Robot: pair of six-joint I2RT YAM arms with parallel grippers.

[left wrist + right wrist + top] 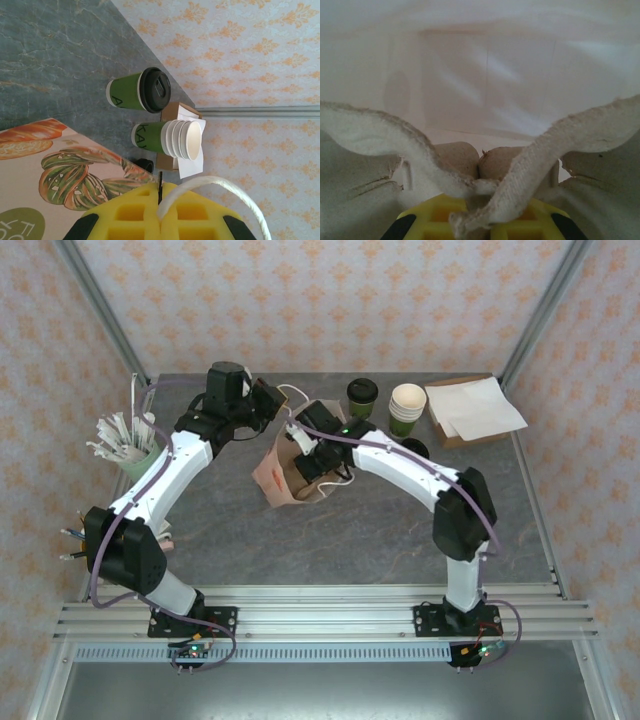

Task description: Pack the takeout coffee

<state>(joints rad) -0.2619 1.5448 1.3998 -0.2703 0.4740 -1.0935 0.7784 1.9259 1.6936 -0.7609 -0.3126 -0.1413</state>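
Left claw (160, 212) pinched together on white bag handle (220, 180); right claw (479, 222) clamped on pulp cup carrier (380, 130) inside paper bag (285, 480). Lidded takeout coffee (362, 395) stands on tabletop (300, 550) at back, just beside stack of cups (407, 408).

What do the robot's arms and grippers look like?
The left arm and right arm are white tubes with chunky black joints and thin purple cables along them. The left gripper and right gripper are yellow with black corners.

Table (340, 550) lies open in front — paper bag (272, 478), lidded cup (362, 395), cup stack (407, 405) crowd behind.
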